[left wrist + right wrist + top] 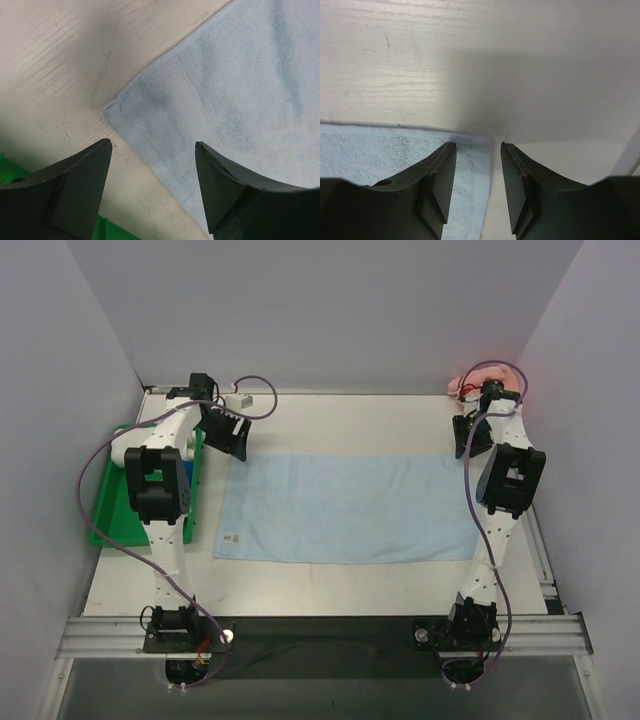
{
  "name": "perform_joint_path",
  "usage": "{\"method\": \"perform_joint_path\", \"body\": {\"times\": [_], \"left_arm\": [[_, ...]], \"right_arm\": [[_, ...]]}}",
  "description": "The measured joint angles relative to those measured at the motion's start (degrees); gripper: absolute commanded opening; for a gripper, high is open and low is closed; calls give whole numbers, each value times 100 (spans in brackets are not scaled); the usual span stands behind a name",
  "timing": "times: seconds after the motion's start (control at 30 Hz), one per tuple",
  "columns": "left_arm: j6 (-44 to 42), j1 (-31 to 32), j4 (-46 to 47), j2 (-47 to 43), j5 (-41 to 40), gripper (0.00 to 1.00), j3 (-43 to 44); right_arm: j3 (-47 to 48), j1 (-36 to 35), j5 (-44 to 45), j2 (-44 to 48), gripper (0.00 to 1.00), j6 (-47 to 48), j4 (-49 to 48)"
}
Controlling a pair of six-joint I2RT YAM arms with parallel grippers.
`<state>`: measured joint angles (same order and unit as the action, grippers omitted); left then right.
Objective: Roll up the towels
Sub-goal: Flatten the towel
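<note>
Lying flat mid-table, the blue towel [350, 508] is not yet rolled — the left gripper [152, 144] hangs spread above its far left corner, the right gripper [477, 145] closing above its far right corner, neither gripping. The pink towel [460, 383] sits bunched in the table's far right corner; rolling looks wholly ahead.

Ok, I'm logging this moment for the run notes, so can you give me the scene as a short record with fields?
blue towel: flat, unrolled, mid-table
pink towel: far right corner, partly hidden behind the right arm
left gripper: open, over the blue towel's far left corner
right gripper: closing, over its far right corner
green tray: left of the blue towel, under the left arm
</note>
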<state>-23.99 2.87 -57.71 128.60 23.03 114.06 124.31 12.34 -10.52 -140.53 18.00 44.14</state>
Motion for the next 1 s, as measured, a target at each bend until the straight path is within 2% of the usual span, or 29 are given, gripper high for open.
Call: {"method": "perform_joint_path", "body": {"times": [0.13,0.2,0.33,0.37,0.6,0.8,1.0], "left_arm": [[61,-66,2,221,2,79,55],[92,-74,-2,293,-2,82,92],[133,-68,-17,393,-48,82,243],[138,-61,-20,422,-70,81,306],[114,-9,-13,710,-426,67,737],[55,81,-44,962,-595,61,800],[28,107,-46,1023,-619,40,802]], "right_arm": [[0,2,-72,0,31,-15,-7],[-2,0,-140,0,28,-17,-9],[-4,2,-278,0,8,-44,-11],[-4,2,-304,0,0,-57,-13],[-4,0,-343,0,0,-131,-13],[-4,0,-343,0,0,-129,-11],[-4,0,-343,0,0,-127,-13]]}}
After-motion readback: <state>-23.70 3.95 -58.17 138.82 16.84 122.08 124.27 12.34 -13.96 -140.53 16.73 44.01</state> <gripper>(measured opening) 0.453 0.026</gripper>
